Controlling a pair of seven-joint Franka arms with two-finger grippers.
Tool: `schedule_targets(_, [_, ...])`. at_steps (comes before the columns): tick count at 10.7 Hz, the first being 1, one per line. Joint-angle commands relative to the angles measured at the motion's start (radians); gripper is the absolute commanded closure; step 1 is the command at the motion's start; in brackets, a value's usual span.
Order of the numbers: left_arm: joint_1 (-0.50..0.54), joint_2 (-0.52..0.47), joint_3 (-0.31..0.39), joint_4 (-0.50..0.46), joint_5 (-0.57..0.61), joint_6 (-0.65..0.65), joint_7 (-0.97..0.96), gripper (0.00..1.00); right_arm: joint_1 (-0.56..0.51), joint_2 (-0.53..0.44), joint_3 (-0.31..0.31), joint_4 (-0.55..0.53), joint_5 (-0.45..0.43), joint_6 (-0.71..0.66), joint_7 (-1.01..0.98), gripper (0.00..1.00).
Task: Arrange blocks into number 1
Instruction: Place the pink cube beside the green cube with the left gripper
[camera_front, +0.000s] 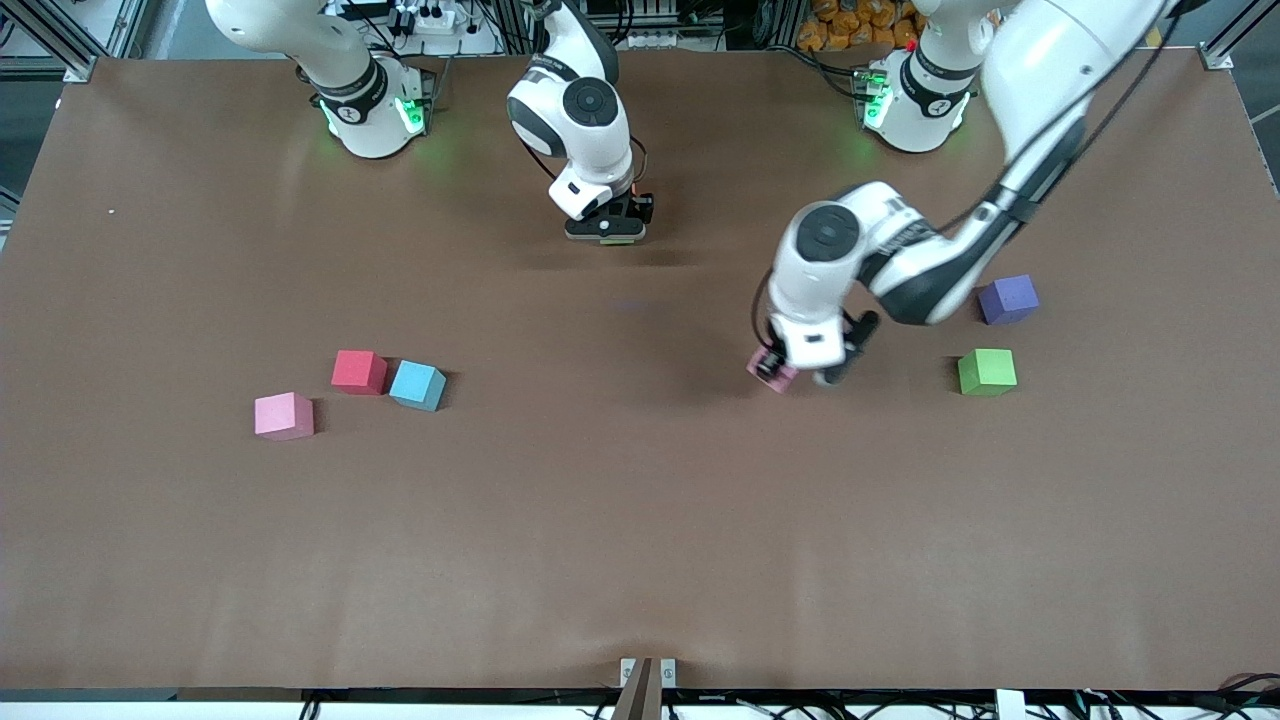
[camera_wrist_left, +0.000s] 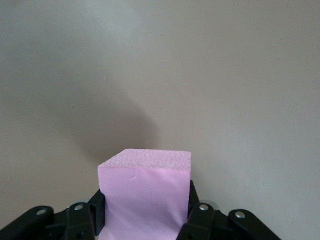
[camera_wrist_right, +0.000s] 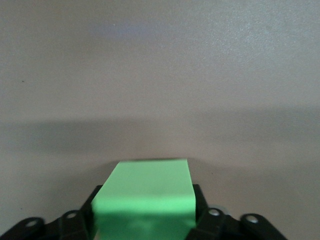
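On the brown table (camera_front: 640, 520), the thing nearest the front camera is a loose pink block (camera_front: 284, 416). It sits by itself toward the right arm's end of the table.

A little farther from the camera is a light blue block (camera_front: 417, 385). A red block (camera_front: 359, 371) is right beside it, and the two look like they touch at one corner. The red block is near the loose pink block, but there is a gap between them.

Well apart from these three, toward the left arm's end of the table, sits a loose green block (camera_front: 987, 371). It is flat on the table with nothing touching it.

The left gripper (camera_front: 775, 372) hangs over bare table, between the light blue block and the loose green block and closer to the green one. Its fingers (camera_wrist_left: 195, 202) are clamped on a held pink block (camera_wrist_left: 145, 195), one on each side. The left wrist view shows a dark shadow on the table under this block.

Farther from the camera than the loose green block is a purple block (camera_front: 1008, 299). It is near the green one and does not touch it.

Farthest of all is the right gripper (camera_front: 605, 238). It is low over the table, close to the arm bases. In the right wrist view a held green block (camera_wrist_right: 142, 192) fills the space between its fingers (camera_wrist_right: 200, 200), and they are opening to let go of it.
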Motion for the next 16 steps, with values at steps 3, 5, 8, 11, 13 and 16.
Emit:
schedule_targets(3, [-0.03, 0.028, 0.011, 0.038, 0.018, -0.008, 0.197, 1.0, -0.029, -0.072, 0.001, -0.017, -0.021, -0.002, 0.026, 0.0])
schedule_targets(5, [-0.029, 0.029, 0.011, 0.059, 0.016, -0.008, 0.313, 1.0, -0.07, -0.142, 0.003, -0.023, -0.035, -0.043, 0.022, 0.0])
schedule_targets(8, [-0.113, 0.04, 0.014, 0.062, 0.02, -0.008, 0.373, 1.0, -0.167, -0.236, 0.006, -0.034, -0.138, -0.157, 0.024, 0.0])
schedule_targets(11, [-0.274, 0.07, 0.052, 0.084, 0.036, -0.01, 0.387, 1.0, -0.325, -0.314, 0.024, -0.048, -0.233, -0.2, -0.066, 0.0])
schedule_targets(13, [-0.454, 0.106, 0.153, 0.165, 0.062, -0.014, 0.439, 1.0, -0.453, -0.359, 0.026, -0.046, -0.233, -0.205, -0.236, 0.0])
schedule_targets(16, [-0.657, 0.15, 0.288, 0.266, 0.038, -0.054, 0.539, 1.0, -0.651, -0.382, 0.026, -0.04, -0.233, -0.203, -0.454, 0.0])
